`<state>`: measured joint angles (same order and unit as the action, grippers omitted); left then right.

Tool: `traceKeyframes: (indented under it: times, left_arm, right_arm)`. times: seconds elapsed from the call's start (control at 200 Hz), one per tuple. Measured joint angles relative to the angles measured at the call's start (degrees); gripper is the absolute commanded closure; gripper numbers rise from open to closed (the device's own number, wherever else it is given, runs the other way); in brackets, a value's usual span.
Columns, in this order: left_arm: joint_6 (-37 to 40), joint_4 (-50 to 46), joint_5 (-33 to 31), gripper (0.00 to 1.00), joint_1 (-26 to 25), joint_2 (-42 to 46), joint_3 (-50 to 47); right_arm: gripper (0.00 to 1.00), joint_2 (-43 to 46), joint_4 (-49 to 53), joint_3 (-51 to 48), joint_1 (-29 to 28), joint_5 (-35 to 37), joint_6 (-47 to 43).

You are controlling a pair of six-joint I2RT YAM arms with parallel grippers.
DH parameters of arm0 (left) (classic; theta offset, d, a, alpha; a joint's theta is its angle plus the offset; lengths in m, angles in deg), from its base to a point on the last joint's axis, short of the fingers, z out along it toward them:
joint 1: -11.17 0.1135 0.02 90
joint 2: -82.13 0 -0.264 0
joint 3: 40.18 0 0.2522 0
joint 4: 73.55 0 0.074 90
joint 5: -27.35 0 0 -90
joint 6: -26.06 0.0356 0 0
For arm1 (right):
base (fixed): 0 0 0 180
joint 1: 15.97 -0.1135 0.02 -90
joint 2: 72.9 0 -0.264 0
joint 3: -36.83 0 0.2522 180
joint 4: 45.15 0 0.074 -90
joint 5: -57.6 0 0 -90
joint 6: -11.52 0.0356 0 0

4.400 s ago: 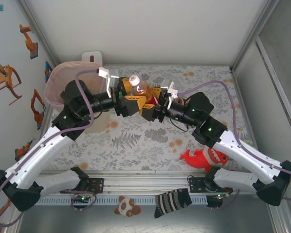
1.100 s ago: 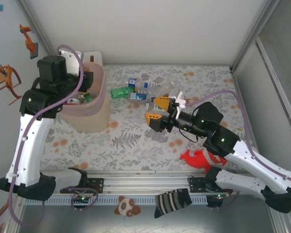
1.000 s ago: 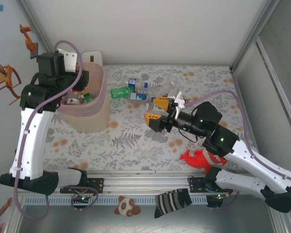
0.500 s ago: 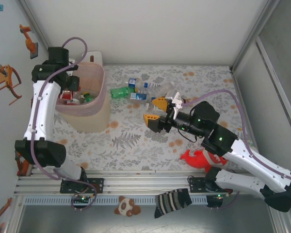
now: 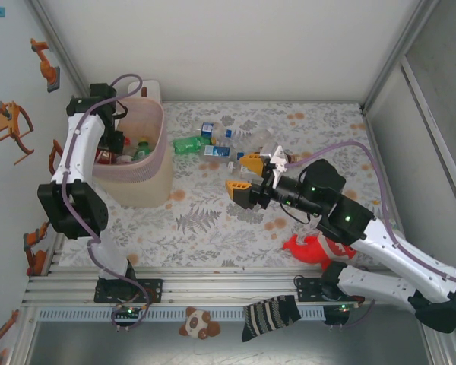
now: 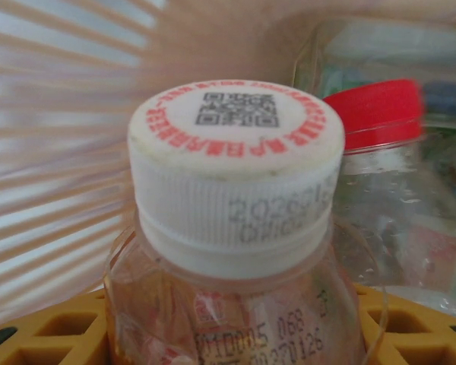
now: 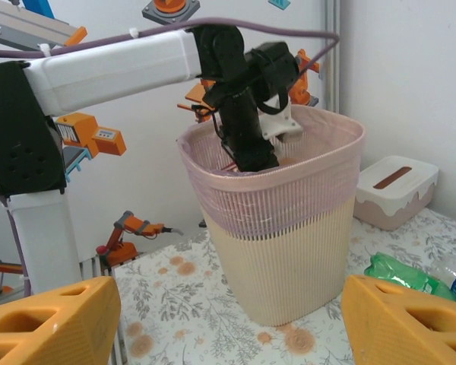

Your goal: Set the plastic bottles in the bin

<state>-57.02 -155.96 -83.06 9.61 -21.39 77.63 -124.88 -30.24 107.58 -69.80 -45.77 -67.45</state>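
Note:
The bin [image 5: 162, 149] [image 7: 289, 228] stands at the table's back left, pale pink above and cream below. My left gripper [image 6: 235, 338] reaches down inside it, shut on a clear bottle with a white cap [image 6: 235, 160]; its yellow fingers [image 6: 38, 334] flank the bottle's shoulder. A red-capped bottle [image 6: 374, 114] lies beside it in the bin. More plastic bottles lie on the table right of the bin: a green one [image 5: 186, 143] [image 7: 399, 272] and blue-labelled ones [image 5: 213, 150]. My right gripper [image 5: 243, 175] [image 7: 228, 327] hovers open, near them, with nothing between its fingers.
A white box with a brown slot [image 5: 144, 90] [image 7: 395, 186] sits behind the bin. A red plush toy [image 5: 319, 247] lies at the front right beside my right arm. A striped sock [image 5: 270, 315] and a small plush [image 5: 199, 323] lie in front of the rail.
My left arm has swung from over the table's centre to the bin and lowered its gripper, with the bottle, inside. The right gripper has barely moved.

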Motion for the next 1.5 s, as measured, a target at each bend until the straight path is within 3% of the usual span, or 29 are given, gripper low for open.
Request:
traceKeyframes:
  times: [0.536, 0.976, 1.227, 1.502]
  left_arm:
    - [-0.7, 0.9, 8.0, 0.28, 1.0, -1.2, -2.9]
    - [-2.3, 1.2, 16.2, 0.25, 0.4, 8.8, -0.6]
    - [-4.0, 1.4, 20.1, 0.25, 0.4, 13.6, -0.2]
    - [-8.2, 4.5, 29.1, 0.25, 0.4, 18.6, -0.4]
  right_arm:
    - [0.24, 0.0, 0.1, 0.0, 0.0, 0.4, -0.2]
    - [0.24, 0.0, 1.2, 0.5, 0.0, 1.8, -0.4]
    - [0.25, -0.5, 6.1, 3.5, 0.0, 7.6, -0.4]
    - [0.26, -5.1, 16.2, 9.3, 0.0, 21.2, 0.1]
